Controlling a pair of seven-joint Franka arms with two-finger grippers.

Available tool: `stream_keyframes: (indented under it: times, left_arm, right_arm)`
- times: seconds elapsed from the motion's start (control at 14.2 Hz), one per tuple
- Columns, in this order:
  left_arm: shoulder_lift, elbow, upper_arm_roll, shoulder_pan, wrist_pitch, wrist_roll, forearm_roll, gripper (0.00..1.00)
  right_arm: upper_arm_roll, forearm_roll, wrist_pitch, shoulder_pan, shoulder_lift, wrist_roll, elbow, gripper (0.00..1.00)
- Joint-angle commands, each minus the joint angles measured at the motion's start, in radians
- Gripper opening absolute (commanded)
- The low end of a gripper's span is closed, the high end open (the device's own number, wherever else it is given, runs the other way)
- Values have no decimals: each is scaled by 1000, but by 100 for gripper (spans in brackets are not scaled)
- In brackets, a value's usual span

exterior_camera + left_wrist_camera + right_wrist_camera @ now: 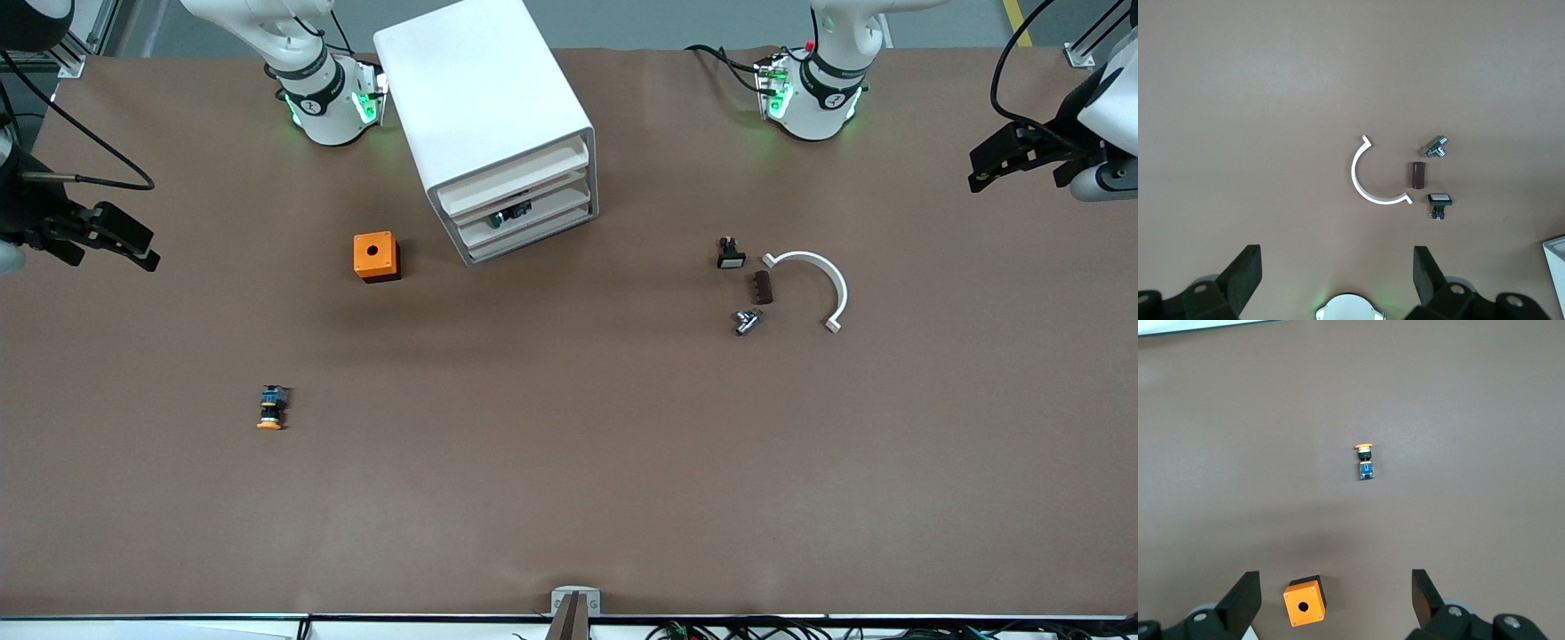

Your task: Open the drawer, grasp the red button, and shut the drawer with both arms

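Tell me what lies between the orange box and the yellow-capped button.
Nothing: in the front view only bare brown table separates the orange box from the yellow-capped button; the right wrist view shows the same.

White cabinet (494, 116) is sitting between the arm bases, drawer fronts facing open table. Orange box (376, 257) is crowding its right-arm side. White curved bracket (816, 283), brown block (763, 287), metal fitting (746, 321) and small switch (730, 254) are clustering toward the left arm's end. Yellow-capped button (270, 409) is lying alone, nearer the camera.
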Motion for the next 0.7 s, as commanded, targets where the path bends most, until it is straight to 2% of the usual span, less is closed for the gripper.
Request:
stream_keyframes:
  times: [0.0,0.63]
  left_arm:
    - [10,26,-4,5,-23,4,19,100]
    - [35,69,-5,12,-23,4,19,100]
  right_arm:
    - [17,7,-3,-19,-28,6,-20,100]
    - [14,7,-2,-16,-28,6,-22,100]
